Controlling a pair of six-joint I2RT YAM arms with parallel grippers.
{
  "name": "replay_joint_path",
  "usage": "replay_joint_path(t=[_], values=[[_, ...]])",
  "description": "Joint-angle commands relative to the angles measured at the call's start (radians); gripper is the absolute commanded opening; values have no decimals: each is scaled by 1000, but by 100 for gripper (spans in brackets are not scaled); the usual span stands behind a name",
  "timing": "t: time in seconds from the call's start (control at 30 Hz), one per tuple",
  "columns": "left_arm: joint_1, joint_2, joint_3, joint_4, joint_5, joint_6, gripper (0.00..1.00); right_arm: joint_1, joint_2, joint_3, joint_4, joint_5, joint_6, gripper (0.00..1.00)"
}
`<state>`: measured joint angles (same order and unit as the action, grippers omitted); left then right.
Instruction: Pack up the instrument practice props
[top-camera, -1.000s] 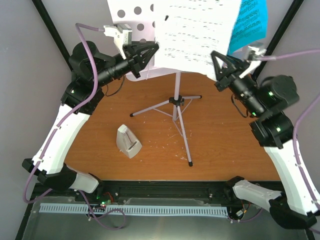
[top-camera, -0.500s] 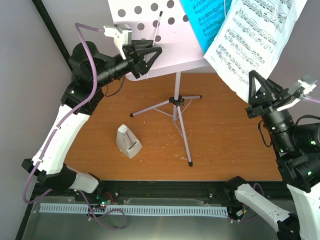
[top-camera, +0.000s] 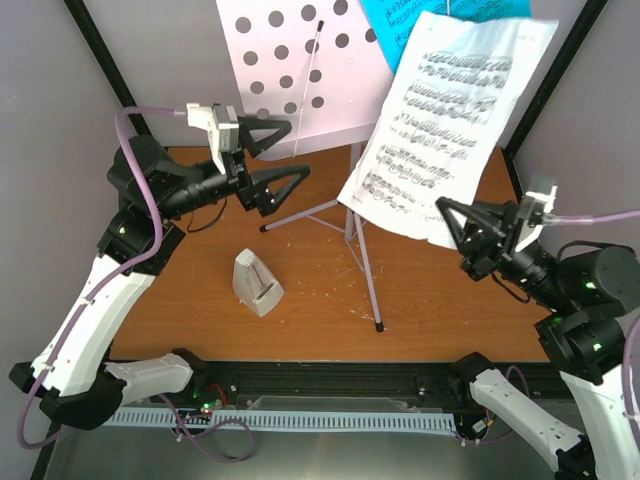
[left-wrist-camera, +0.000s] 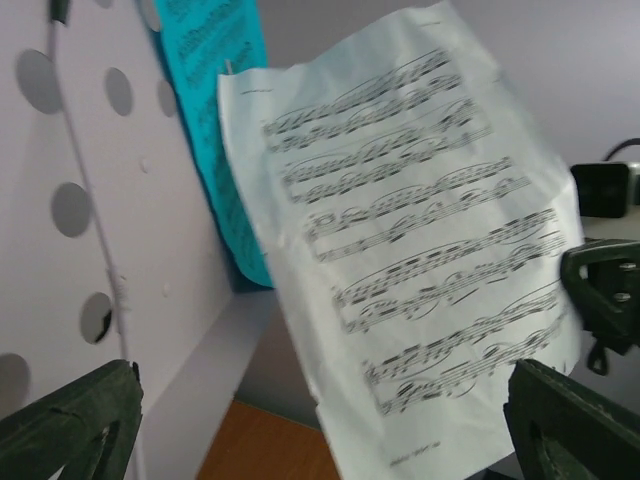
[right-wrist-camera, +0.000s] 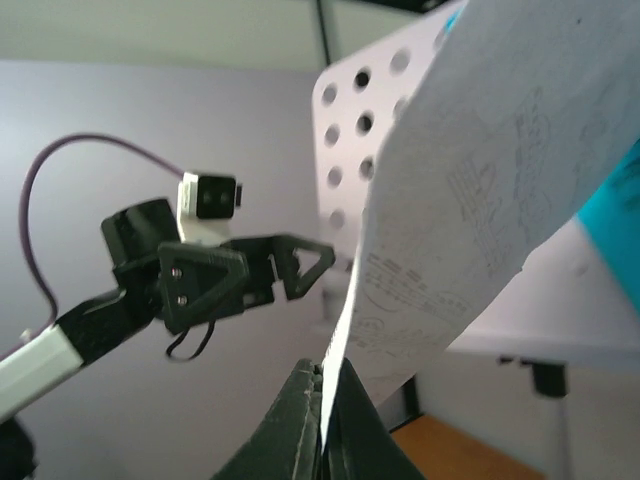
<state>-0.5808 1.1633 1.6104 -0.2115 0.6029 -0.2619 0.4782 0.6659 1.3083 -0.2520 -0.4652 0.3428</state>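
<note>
**A:** Right pincer (right-wrist-camera: 322, 378)?

**B:** Closed on the bottom edge of the white printed sheet-music page (top-camera: 440, 130). The page's long axis rises toward 1 o'clock.

**A:** Left pincer (top-camera: 298, 148)?

**B:** Spread wide and empty, near the white perforated music stand (top-camera: 290, 60). The bright blue page (top-camera: 400, 20) on the stand lies at its 1 o'clock, so the left arm is likely nearer. The small white pyramid metronome (top-camera: 257, 283) stands on the wooden surface (top-camera: 420, 300), at 6 o'clock.

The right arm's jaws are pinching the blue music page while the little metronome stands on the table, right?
No: the right arm's jaws pinch the white music page, not the blue page, as the top view shows. The metronome does stand on the table.
</note>
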Motion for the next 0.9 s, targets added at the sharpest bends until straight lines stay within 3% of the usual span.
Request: replay_joint_path(t=[0.0,0.23,0.53,0.87], values=[[-4,-61,-91,128,138,-38,99,0,-33,-113,41,-153,78,3],[-4,-145,-281,181,228,-98,99,0,-80,-327,12,-164,137,3],[-3,-279,-644,236,188,-182,99,0,-81,-721,85,-93,237,3],[-4,-301,-928,313,49,-285,99,0,106,-875,-9,187,269,3]])
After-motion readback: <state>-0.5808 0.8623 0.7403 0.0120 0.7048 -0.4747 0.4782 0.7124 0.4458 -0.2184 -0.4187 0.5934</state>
